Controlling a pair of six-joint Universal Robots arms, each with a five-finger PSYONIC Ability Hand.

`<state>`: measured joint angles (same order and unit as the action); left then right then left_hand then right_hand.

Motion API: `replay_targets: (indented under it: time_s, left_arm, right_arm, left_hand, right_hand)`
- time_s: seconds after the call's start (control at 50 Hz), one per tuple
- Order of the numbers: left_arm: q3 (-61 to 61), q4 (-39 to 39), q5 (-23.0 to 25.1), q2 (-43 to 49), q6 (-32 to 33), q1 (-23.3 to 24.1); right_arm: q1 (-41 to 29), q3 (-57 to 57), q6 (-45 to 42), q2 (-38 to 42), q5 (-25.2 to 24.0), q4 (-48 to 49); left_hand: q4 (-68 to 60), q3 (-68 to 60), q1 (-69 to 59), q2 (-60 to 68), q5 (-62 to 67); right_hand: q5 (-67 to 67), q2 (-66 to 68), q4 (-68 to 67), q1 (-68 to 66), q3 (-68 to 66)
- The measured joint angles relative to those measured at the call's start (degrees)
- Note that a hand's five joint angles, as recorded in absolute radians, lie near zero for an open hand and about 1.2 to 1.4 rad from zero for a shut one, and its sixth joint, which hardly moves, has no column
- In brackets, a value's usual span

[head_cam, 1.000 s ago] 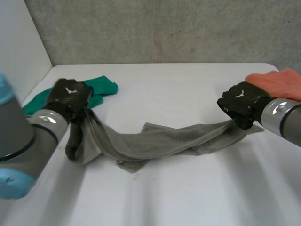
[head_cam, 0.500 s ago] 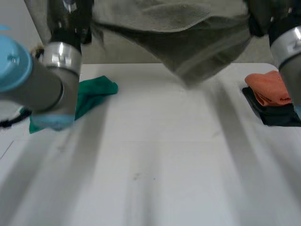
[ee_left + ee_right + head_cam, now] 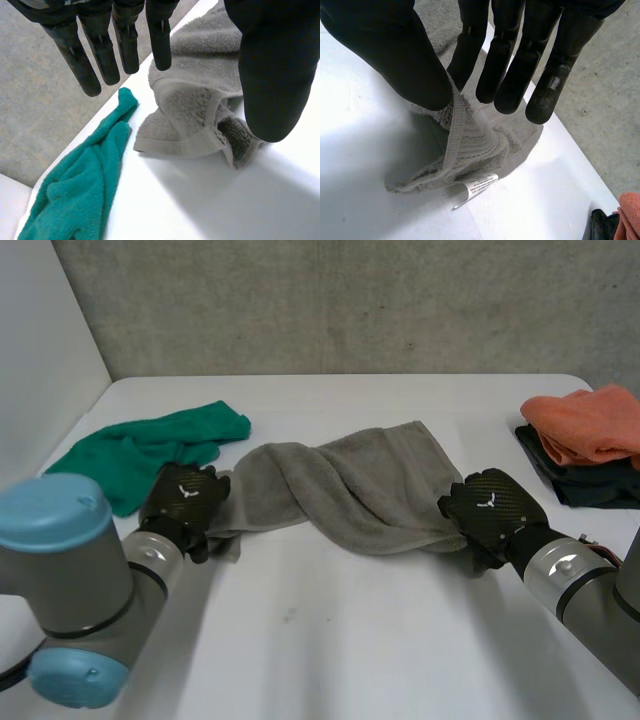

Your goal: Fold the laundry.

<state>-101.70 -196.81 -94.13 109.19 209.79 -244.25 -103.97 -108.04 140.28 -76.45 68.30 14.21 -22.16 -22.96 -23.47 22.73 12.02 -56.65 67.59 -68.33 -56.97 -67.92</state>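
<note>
Towel (image 3: pixel 345 490) on table (image 3: pixel 350 640), left of stacked cloths (image 3: pixel 585 435)

My L hand (image 3: pixel 185 502) is low at the table, palm down, back up. Fingers (image 3: pixel 102 47) straight, spread well off the thumb (image 3: pixel 275 75), nothing gripped. My R hand (image 3: pixel 490 510) is also low, palm down. Its thumb + nearest finger pinch a raised towel (image 3: pixel 465 145) edge, other fingers straight. L arm (image 3: pixel 70 580) and R arm (image 3: pixel 580 585) both reach fwd, wrists approx level w/ each other.
</note>
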Motion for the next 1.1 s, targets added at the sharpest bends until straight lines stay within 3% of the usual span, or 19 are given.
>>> replay_targets:
  time_s: [0.1, 0.26, 0.44, 0.58, 0.94, 1.1]
  left_arm:
    - [0.74, 4.68, 0.15, -4.39, -0.27, -1.02]
    - [1.33, 5.37, 2.22, -5.98, -0.67, -4.59]
    - [4.68, 5.47, 11.71, -1.53, -7.14, -9.32]
    - [8.95, 5.80, 15.08, 3.76, -12.46, -10.25]
    - [15.43, 11.88, 14.77, 10.38, -13.02, -8.25]
    - [18.49, 11.99, 14.15, 13.82, -12.85, -7.58]
  right_arm:
    - [0.60, -0.01, 0.11, 0.00, -0.10, 0.08]
    - [3.49, -0.01, 0.26, -0.35, -0.46, 0.12]
    - [5.35, 0.06, 0.06, -0.26, -0.62, 0.12]
    - [5.43, 0.03, -0.01, -0.01, -0.74, 0.12]
    - [5.46, -0.07, -0.14, 0.79, -0.90, 0.12]
    - [5.44, -0.18, -0.27, 1.05, -0.91, 0.12]
  left_hand:
    - [0.14, 0.50, 0.06, -0.43, -0.41]
    - [-0.18, 0.24, 0.00, -0.11, 0.27]
    - [-4.19, -3.27, -2.29, 3.60, 4.58]
    - [-8.51, -7.35, -6.26, 7.58, 8.77]
    - [-9.40, -8.40, -7.27, 8.57, 9.69]
    - [-26.23, -25.80, -25.69, 26.14, 25.88]
  right_hand:
    - [0.00, 0.00, 0.00, 0.00, 0.00]
    - [0.00, 0.00, 0.00, 0.00, 0.00]
    - [0.00, 0.00, -0.01, 0.00, 0.00]
    - [0.00, 0.00, 0.00, 0.00, 0.00]
    - [0.00, 0.00, 0.00, 0.00, 0.00]
    - [0.00, 0.00, 0.00, 0.00, 0.00]
